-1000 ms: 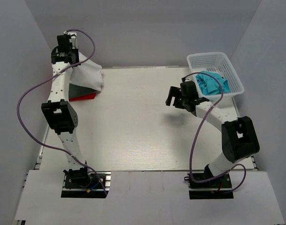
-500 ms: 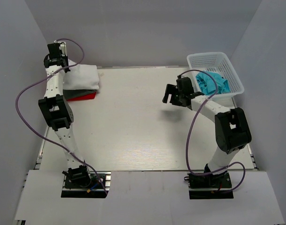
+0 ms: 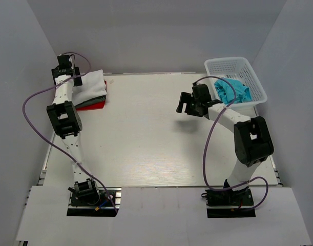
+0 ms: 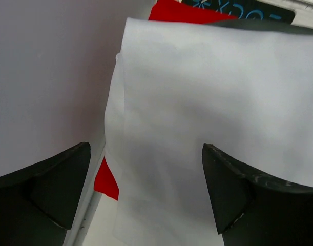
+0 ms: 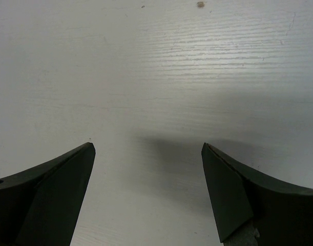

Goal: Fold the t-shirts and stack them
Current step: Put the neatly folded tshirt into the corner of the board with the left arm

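The left hand [image 4: 146, 147] sits at the upper left of the top view, at the far left corner of the desk [image 3: 146, 143]. Its fingers [image 4: 43, 189] are spread wide and grip nothing. In the left wrist view the white t-shirt [image 4: 207, 102] fills the space between and beyond the two fingers. It lies folded and flat, with a grey wall to its left.

That white shirt is the top layer of a stack. The red t-shirt [image 4: 106, 179] peeks out under its left edge and again at the top of the wrist view. In the top view a thin band of the dark grey t-shirt [image 3: 85, 103] shows between the white and the red along the stack's near edge.

The right hand [image 5: 147, 146] hangs right of centre in the top view. It is open and holds nothing. Its wrist view shows only bare white wood-grain desk and the hand's own shadow between the fingers [image 5: 43, 195].

The teal t-shirt [image 3: 233, 91] lies crumpled in the white mesh basket [image 3: 248, 64] at the upper right of the top view, just beyond the right hand and well apart from the stack.
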Controlling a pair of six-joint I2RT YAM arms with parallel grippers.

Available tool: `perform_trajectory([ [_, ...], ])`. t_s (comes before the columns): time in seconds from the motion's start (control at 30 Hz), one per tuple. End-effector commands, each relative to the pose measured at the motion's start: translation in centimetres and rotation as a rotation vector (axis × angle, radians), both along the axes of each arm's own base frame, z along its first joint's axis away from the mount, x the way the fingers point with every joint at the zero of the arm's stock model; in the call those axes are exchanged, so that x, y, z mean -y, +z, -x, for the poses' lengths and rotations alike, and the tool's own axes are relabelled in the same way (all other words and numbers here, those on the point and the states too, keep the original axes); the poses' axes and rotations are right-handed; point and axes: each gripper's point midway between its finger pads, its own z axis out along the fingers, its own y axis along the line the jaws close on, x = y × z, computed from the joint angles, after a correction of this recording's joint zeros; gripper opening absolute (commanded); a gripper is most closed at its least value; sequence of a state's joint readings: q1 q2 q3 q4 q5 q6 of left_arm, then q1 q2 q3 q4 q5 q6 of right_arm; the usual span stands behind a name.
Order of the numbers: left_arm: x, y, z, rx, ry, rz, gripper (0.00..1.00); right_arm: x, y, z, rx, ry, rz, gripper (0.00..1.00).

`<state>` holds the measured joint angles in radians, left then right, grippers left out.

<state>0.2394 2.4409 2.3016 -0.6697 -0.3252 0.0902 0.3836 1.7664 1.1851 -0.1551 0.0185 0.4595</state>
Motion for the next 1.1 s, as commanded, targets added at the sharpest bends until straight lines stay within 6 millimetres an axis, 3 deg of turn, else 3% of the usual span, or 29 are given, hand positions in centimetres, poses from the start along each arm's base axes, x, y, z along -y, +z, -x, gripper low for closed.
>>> perform_trajectory([
  [0.0, 1.3, 9.8, -0.1, 0.215, 0.019, 0.012, 1.00, -0.8, 3.1, 0.3, 0.089, 0.046, -0.054, 0.90],
  [0.03, 2.7, 9.0, 0.1, 0.205, -0.013, 0.047, 1.00, -0.8, 4.1, 0.3, 0.116, 0.047, -0.066, 0.90],
  [0.07, 3.3, 9.6, 0.2, 0.229, -0.024, 0.081, 1.00, -0.8, 4.1, 0.5, 0.126, 0.069, -0.055, 0.90],
  [0.1, 4.0, 11.7, 0.6, 0.279, -0.037, 0.105, 1.00, -0.9, 3.8, 1.0, 0.115, 0.069, -0.073, 0.90],
  [0.13, 5.8, 11.1, 0.8, 0.273, -0.077, 0.163, 1.00, -1.1, 4.7, 0.9, 0.152, 0.076, -0.091, 0.90],
  [0.2, 8.6, 11.0, 0.8, 0.291, -0.162, 0.262, 1.00, -1.1, 4.6, 1.7, 0.160, 0.096, -0.100, 0.90],
  [0.23, 10.2, 12.5, 1.0, 0.326, -0.200, 0.281, 1.00, -0.8, 4.3, 2.3, 0.154, 0.097, -0.094, 0.90],
  [0.27, 11.3, 12.6, 0.9, 0.340, -0.223, 0.301, 1.00, -0.3, 4.4, 2.3, 0.162, 0.082, -0.087, 0.90],
  [0.3, 12.6, 11.7, 0.8, 0.332, -0.250, 0.338, 1.00, -0.1, 4.1, 2.6, 0.154, 0.082, -0.082, 0.90],
  [0.4, 15.8, 11.8, 0.3, 0.332, -0.319, 0.397, 1.00, 0.5, 3.7, 3.4, 0.145, 0.080, -0.058, 0.90],
  [0.5, 17.9, 10.8, 0.5, 0.300, -0.338, 0.448, 1.00, 1.2, 3.8, 4.1, 0.155, 0.071, -0.044, 0.90],
  [0.57, 19.9, 11.4, 1.6, 0.289, -0.353, 0.484, 1.00, 1.7, 4.2, 4.9, 0.183, 0.071, -0.041, 0.90],
  [0.6, 21.7, 9.7, 2.9, 0.245, -0.367, 0.515, 1.00, 1.5, 5.6, 4.8, 0.263, 0.070, -0.072, 0.90],
  [0.63, 23.0, 12.5, 4.4, 0.302, -0.393, 0.520, 1.00, 1.9, 5.6, 5.7, 0.286, 0.069, -0.078, 0.90],
  [0.67, 24.4, 14.1, 4.8, 0.372, -0.429, 0.519, 1.00, 1.9, 6.5, 5.5, 0.333, 0.066, -0.096, 0.90],
  [0.7, 27.0, 10.9, 7.2, 0.316, -0.447, 0.539, 1.00, 2.2, 7.3, 6.2, 0.376, 0.069, -0.109, 0.90],
  [0.73, 28.5, 11.6, 8.5, 0.346, -0.471, 0.546, 1.00, 2.5, 6.8, 6.7, 0.376, 0.068, -0.105, 0.90],
  [0.77, 29.8, 15.4, 10.3, 0.456, -0.500, 0.559, 1.00, 2.7, 6.6, 6.9, 0.377, 0.058, -0.102, 0.90],
  [0.8, 32.2, 12.4, 12.8, 0.408, -0.517, 0.583, 1.00, 3.3, 6.6, 7.2, 0.385, 0.028, -0.098, 0.90],
  [0.87, 34.5, 12.2, 15.2, 0.429, -0.556, 0.615, 1.00, 3.9, 6.6, 7.7, 0.409, -0.008, -0.116, 0.90],
  [0.9, 34.9, 11.3, 16.9, 0.414, -0.549, 0.615, 1.00, 4.3, 5.3, 8.8, 0.394, -0.008, -0.113, 0.90],
  [0.93, 36.5, 10.7, 18.3, 0.386, -0.587, 0.624, 1.00, 4.3, 6.2, 8.8, 0.433, -0.015, -0.125, 0.90],
  [0.97, 37.0, 10.5, 19.1, 0.377, -0.604, 0.628, 1.00, 4.7, 6.5, 8.9, 0.450, -0.022, -0.125, 0.90],
  [1.0, 37.0, 9.0, 20.1, 0.350, -0.586, 0.624, 1.00, 4.8, 5.6, 9.4, 0.432, -0.027, -0.121, 0.90],
  [1.07, 36.5, 9.7, 21.0, 0.384, -0.569, 0.596, 1.00, 5.1, 5.5, 9.5, 0.427, -0.043, -0.119, 0.90],
])
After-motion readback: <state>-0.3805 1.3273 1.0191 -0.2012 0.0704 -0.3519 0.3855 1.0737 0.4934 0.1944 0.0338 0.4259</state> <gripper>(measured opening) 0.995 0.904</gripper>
